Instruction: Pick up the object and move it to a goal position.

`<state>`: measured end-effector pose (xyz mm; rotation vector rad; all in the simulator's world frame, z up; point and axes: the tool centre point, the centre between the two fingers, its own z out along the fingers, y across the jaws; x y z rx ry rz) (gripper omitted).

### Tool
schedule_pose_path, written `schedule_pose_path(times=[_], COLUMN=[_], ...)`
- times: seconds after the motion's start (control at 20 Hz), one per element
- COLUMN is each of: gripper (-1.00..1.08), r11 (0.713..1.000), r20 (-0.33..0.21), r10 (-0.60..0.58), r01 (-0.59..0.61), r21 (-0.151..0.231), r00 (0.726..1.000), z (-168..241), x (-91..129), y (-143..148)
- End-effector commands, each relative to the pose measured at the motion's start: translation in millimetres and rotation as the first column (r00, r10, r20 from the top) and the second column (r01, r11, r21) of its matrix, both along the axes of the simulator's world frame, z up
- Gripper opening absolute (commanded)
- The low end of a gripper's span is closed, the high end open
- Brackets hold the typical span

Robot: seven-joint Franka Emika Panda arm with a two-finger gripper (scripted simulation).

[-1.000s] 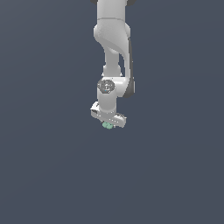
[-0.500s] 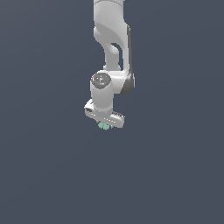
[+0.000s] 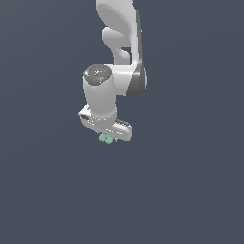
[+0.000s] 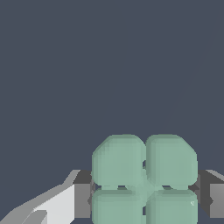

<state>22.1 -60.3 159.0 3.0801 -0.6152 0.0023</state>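
Carrying a tiny mint-green object (image 3: 106, 139), the white hand (image 3: 107, 137) is hanging in mid-air against a flat grey backdrop as I am running the arm remotely. In the wrist view the object (image 4: 144, 179) is showing as four rounded knobs joined at a centre, and it is sitting squarely between the dark pads (image 4: 83, 199), one on each flank. I am judging it to be light and rigid, since the lobes are showing no squashing; the rounded faces could let it twist or slip, so the flat-ish opposite sides of the cluster are looking like the best place to grip. The hand is spread wide around it, with both pads pressing its sides.
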Motion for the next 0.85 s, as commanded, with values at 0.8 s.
schedule_pose_path(times=[0.8], gripper=[-1.00], r11=[1.000], r20=[-0.001], r10=[0.002], r01=[-0.002], r21=[0.001], r00=[1.000], z=[52.8], x=[40.5], y=[-15.0])
